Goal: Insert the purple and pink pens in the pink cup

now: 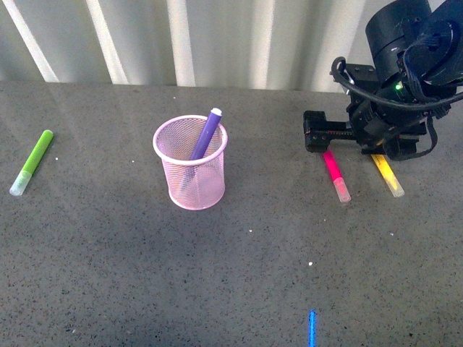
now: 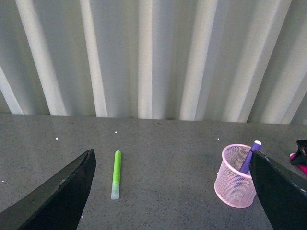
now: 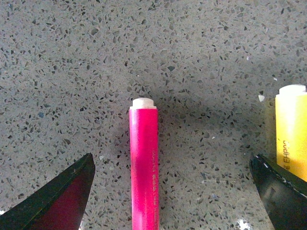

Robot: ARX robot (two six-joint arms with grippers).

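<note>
The pink cup (image 1: 206,189) is standing upright near the middle of the grey speckled table (image 1: 108,275). The purple pen (image 1: 208,131) is leaning inside it, its end poking out over the rim. The pink pen (image 1: 335,173) is lying flat on the table, well to the right of the cup, with its clear cap pointing toward the camera.

The right gripper (image 1: 356,143) is hanging low over the far end of the pink pen. Its jaws are standing wide apart and straddling that end, and neither finger is touching it in the right wrist view. A yellow marker (image 1: 388,175) is lying beside the pink pen and nearly parallel to it. In the right wrist view, this marker is sitting right against one finger (image 3: 280,191), crowding that side of the gap.

The left gripper (image 2: 172,191) is hovering with its jaws apart and holding nothing. A green marker (image 1: 32,162) is lying alone at the far left of the table, well away from the cup. A ribbed pale wall (image 1: 217,43) is running along the back edge.
</note>
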